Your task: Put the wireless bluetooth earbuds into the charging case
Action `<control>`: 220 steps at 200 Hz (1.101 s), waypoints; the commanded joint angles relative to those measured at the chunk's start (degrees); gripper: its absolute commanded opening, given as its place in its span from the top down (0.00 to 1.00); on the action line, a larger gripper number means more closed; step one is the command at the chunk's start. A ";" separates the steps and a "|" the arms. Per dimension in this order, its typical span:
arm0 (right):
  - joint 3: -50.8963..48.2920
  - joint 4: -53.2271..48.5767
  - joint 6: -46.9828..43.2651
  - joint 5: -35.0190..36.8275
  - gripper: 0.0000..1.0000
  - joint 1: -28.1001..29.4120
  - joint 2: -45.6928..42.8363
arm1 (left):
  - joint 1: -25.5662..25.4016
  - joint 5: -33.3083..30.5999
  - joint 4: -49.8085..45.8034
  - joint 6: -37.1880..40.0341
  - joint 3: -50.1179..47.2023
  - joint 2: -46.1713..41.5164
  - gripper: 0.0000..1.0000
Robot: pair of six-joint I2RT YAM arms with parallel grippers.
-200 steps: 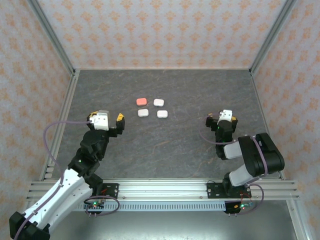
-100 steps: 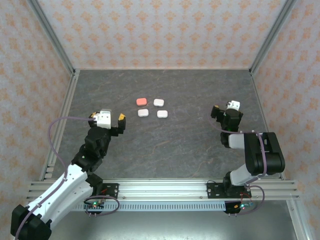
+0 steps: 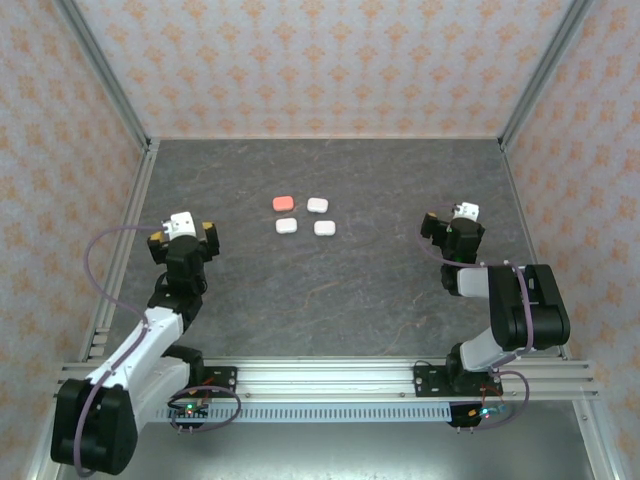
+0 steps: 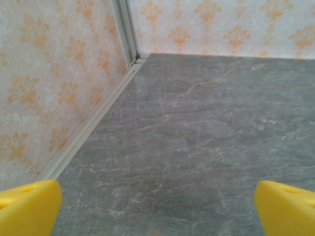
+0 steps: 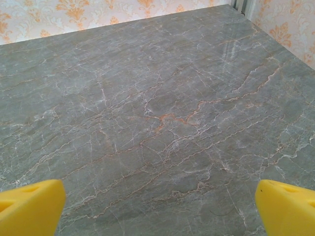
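The left gripper (image 3: 182, 234) stands at the left of the top view, jaws spread wide with nothing between them. In the left wrist view the same gripper (image 4: 157, 209) shows its yellow fingertips (image 4: 27, 206) in the bottom corners of the frame, bare grey tabletop (image 4: 197, 147) between them and a patterned wall (image 4: 59, 73) running up the left side. The right gripper (image 3: 450, 224), at the right of the top view, is likewise fully spread and holds nothing. In its wrist view the right gripper (image 5: 157, 209) hangs over veined tabletop. Well apart from both, above centre in the top view, four small rounded charging cases lie in a two-by-two cluster: a salmon-pink case (image 3: 284, 202) at upper left and three white cases (image 3: 317, 204) at the other corners. Whether earbuds sit inside them cannot be told
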 commanded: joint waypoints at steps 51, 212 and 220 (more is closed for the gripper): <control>-0.06 -0.13 0.72 -0.21 0.01 0.04 -0.16 | 0.84 8.28 25.89 -0.08 -1.86 20.04 0.00; -0.10 -0.13 0.48 0.68 0.01 0.56 -0.17 | 3.18 13.68 25.02 -1.17 5.26 33.15 0.00; -0.10 -0.13 0.47 0.69 0.01 0.62 -0.17 | 2.91 13.90 25.38 -0.70 5.21 33.36 0.00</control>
